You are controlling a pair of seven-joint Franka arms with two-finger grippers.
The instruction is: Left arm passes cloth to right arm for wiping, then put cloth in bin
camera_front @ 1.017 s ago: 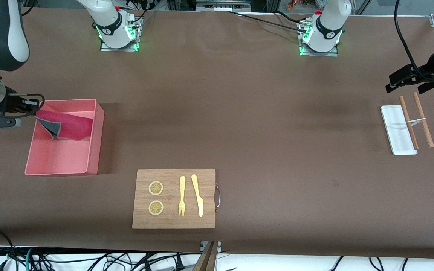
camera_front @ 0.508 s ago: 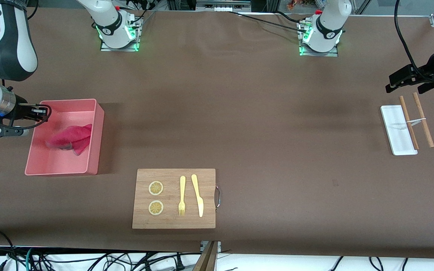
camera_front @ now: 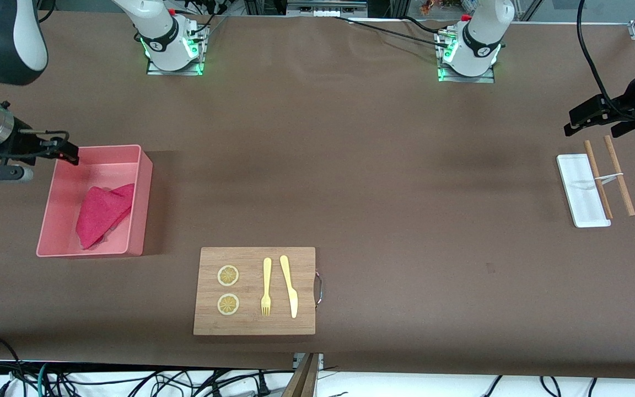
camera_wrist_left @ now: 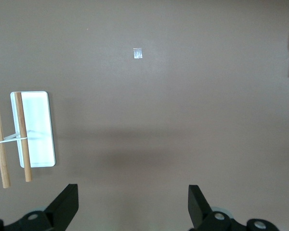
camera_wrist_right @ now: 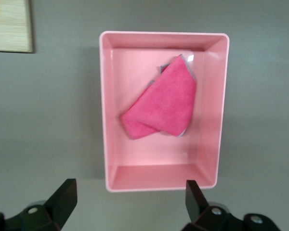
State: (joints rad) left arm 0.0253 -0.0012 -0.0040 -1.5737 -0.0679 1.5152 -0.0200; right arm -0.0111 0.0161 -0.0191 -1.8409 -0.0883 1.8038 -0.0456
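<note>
Cloth (camera_front: 103, 215) sits crumpled in the bin (camera_front: 142, 198), just under the right pincer (camera_front: 73, 156), spread wide and empty. Left pincer (camera_front: 593, 122) waits wide over the desk (camera_front: 350, 165).

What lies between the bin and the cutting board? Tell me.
Nothing: in the front view only bare brown table separates the bin, which holds the cloth, from the cutting board.

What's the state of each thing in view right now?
cloth: crumpled, lying in the bin, released
bin: upright, holds the cloth
right gripper: open, empty, over the bin's rim
left gripper: open, empty, waiting over the white tray's end
white tray: flat, two wooden sticks beside it
cutting board: flat, carries lemon slices, fork, knife
</note>
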